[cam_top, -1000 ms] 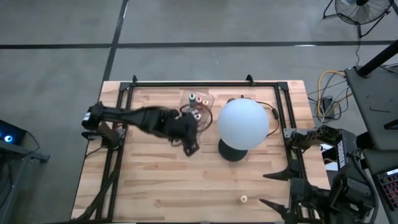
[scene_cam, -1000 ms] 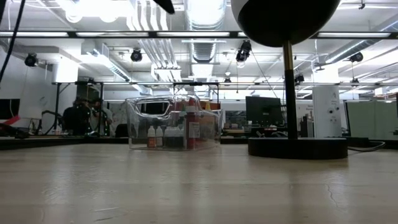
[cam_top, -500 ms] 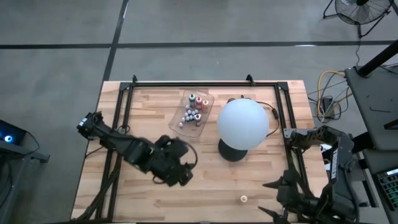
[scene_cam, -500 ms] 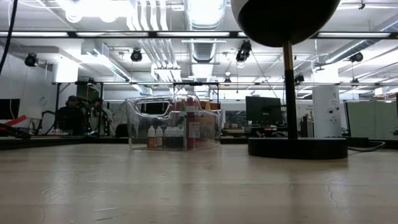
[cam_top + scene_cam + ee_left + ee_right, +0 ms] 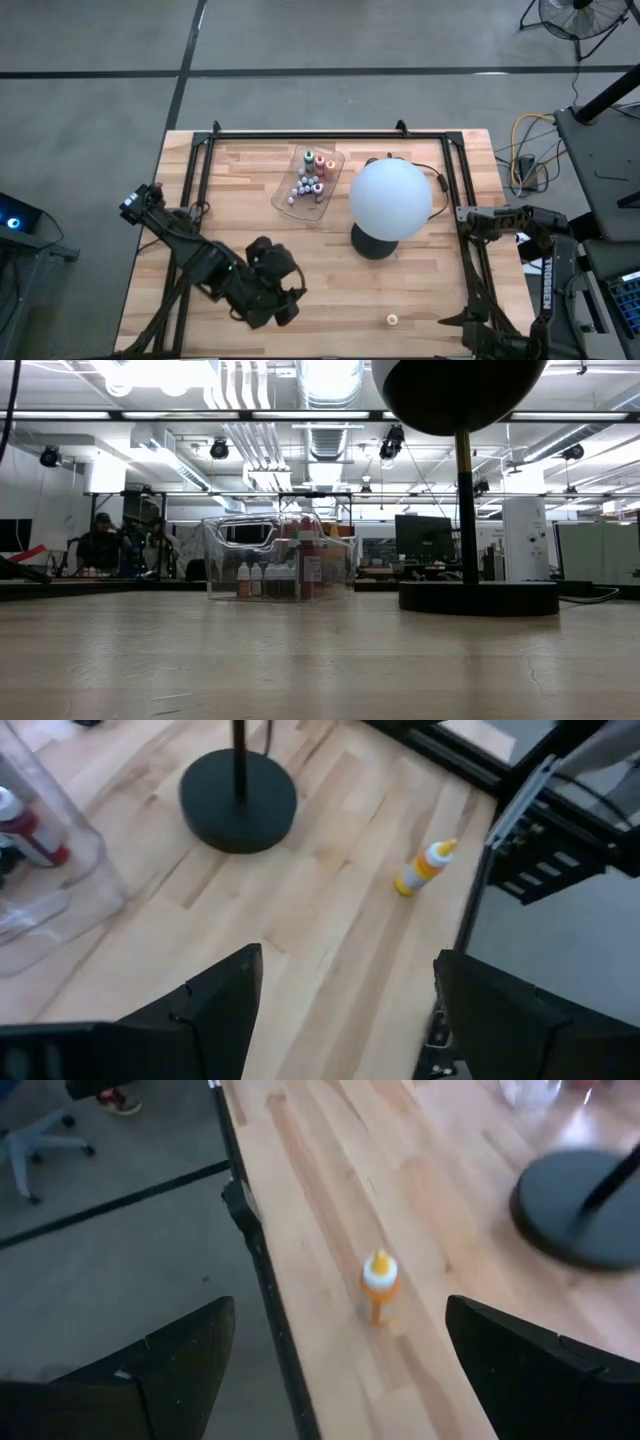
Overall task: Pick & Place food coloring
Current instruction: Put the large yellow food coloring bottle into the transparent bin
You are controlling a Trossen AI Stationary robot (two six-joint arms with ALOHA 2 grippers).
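The food coloring bottles stand packed in a clear plastic tray on the far middle of the table; the low view shows them behind its clear wall. One yellow bottle with a white cap stands alone near the table's near edge, also seen in the left wrist view and the right wrist view. My left gripper is open over the near left part of the table, left of that bottle. My right gripper is open by the near right corner, right of it.
A big white globe lamp on a black round base stands right of the tray, its cord running off to the far right. A black metal frame borders the table. Bare wood lies between the two grippers around the yellow bottle.
My left arm has swung away from the tray toward the table's near edge and somewhat left, its gripper now over the near left boards. My right arm has drawn back toward the near right corner. The tray and bottles have stayed put.
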